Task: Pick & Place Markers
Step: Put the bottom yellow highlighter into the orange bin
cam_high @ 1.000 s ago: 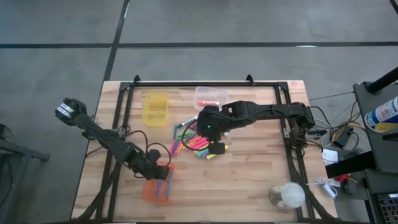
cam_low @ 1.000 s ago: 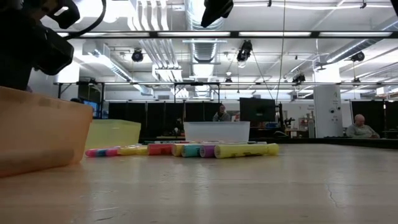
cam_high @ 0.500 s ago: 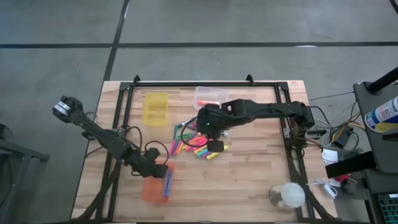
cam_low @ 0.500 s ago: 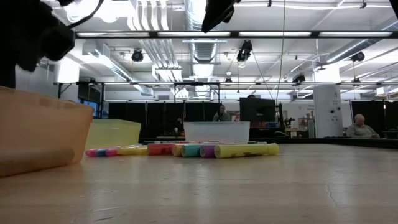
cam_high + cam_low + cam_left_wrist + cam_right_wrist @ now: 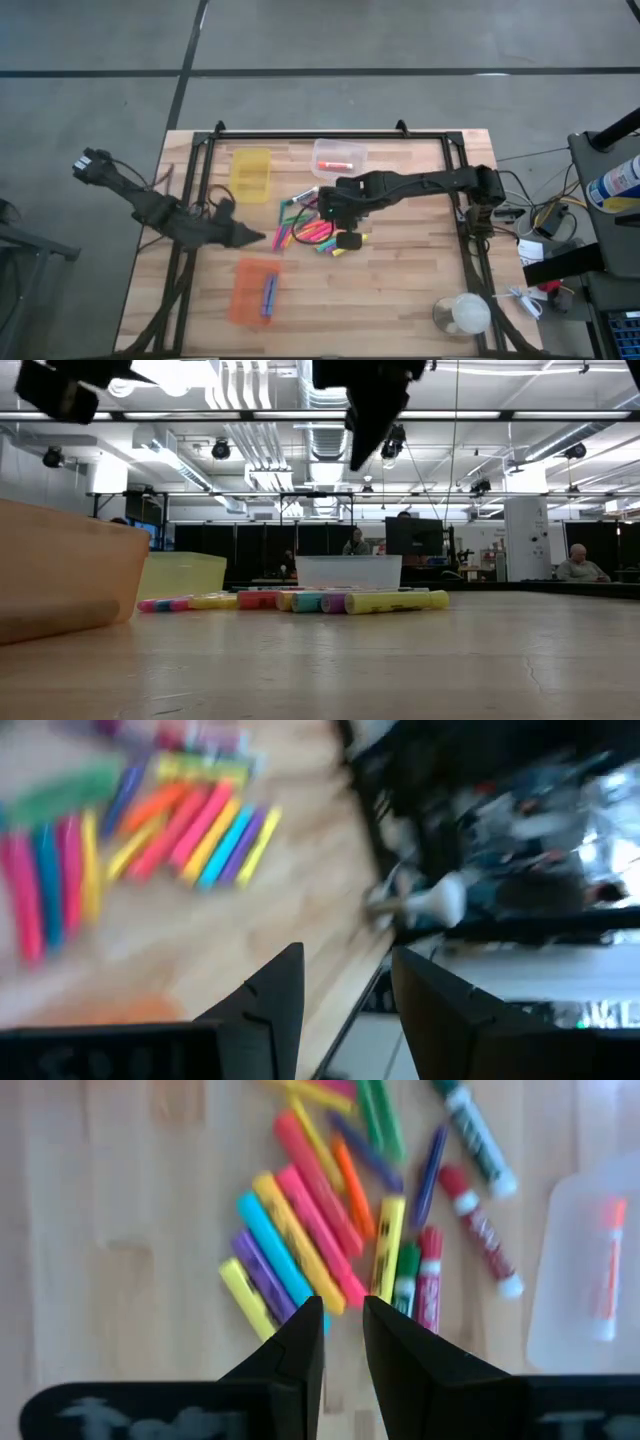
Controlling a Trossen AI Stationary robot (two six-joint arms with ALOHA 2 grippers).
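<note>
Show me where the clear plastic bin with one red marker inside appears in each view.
High view: the clear plastic bin sits at the upper middle of the table.
Low view: the bin is at the centre, behind the pile of coloured markers.
Left wrist view: too blurred to tell.
Right wrist view: the bin is at the right edge.
Shared landmark: the marker pile beside the bin.

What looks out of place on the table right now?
Nothing looks damaged or spilled. The markers lie in a loose heap mid-table, with two blue markers in the orange bin and one red one in the clear bin; the yellow bin looks empty.
</note>
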